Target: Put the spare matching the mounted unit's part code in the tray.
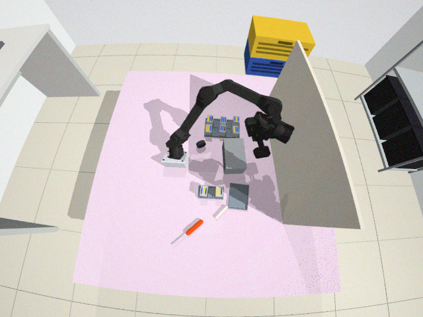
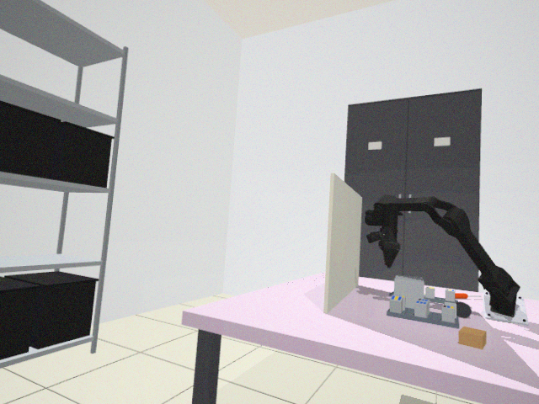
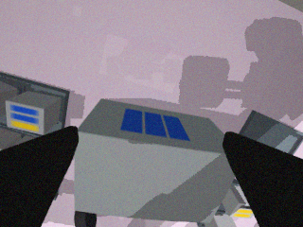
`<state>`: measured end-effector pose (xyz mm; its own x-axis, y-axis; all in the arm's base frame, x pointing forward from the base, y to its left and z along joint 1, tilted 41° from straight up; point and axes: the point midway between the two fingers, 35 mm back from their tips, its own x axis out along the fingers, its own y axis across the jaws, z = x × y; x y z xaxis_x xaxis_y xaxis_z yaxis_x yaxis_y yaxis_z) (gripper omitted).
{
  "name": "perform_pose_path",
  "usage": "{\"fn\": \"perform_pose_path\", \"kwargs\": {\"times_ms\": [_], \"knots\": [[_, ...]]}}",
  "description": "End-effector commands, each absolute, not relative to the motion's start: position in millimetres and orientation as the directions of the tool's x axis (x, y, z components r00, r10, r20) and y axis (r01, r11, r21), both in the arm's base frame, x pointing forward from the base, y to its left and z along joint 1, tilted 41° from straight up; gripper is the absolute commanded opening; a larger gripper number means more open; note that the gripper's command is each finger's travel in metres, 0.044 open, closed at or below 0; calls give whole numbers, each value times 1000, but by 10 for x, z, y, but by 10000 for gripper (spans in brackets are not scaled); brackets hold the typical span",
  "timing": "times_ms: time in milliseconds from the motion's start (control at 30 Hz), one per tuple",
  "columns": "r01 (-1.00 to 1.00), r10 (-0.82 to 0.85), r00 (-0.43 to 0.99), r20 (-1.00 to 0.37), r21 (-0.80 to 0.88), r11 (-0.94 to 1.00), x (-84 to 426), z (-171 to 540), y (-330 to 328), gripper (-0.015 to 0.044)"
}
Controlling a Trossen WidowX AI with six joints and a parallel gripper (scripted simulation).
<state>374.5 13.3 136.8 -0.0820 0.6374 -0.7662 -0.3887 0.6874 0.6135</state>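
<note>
The mounted unit [image 1: 234, 155] [image 2: 408, 290] [image 3: 142, 170] is a large grey box; its panel-side back shows three blue bars in the wrist view. My gripper [image 1: 252, 133] [image 2: 388, 264] [image 3: 153, 136] is open and empty, pointing down above the unit's panel side. A rack [image 2: 423, 318] holds several grey spares with striped labels. One spare [image 1: 235, 129] [image 3: 25, 118] reads blue, blue, yellow; two middle spares, the nearer [image 1: 223, 129] and farther [image 1: 223, 119], look blue, but their stripes are too small to be sure. Two more spares [image 1: 203, 191] [image 1: 219, 191] show yellow. The grey tray [image 1: 238, 196] [image 3: 270, 134] holds nothing visible.
A tall beige panel [image 1: 307, 150] [image 2: 341, 243] stands beside the gripper. A black puck [image 1: 200, 144] [image 2: 463, 309] lies near the arm's base. A white bar [image 1: 221, 212] and an orange-handled screwdriver [image 1: 194, 227] lie near the tray. A brown block [image 2: 472, 337] lies by the larger rack.
</note>
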Motion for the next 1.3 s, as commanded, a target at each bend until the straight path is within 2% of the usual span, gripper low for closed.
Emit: {"fn": "perform_pose_path", "kwargs": {"times_ms": [0, 200, 400, 767, 933, 1267], "knots": [[-674, 638, -74, -766, 510, 535, 3442, 1813, 577, 440], [-944, 644, -64, -762, 255, 208, 2844, 2274, 1039, 440], [-991, 662, -64, -747, -34, -133, 2200, 2554, 1325, 440], [-989, 662, -64, -746, -42, -143, 2180, 2560, 1332, 440], [-990, 657, -94, -748, -3, -144, 2152, 2344, 1480, 309], [-989, 655, -108, -748, 16, -145, 2129, 2239, 1550, 300]]}}
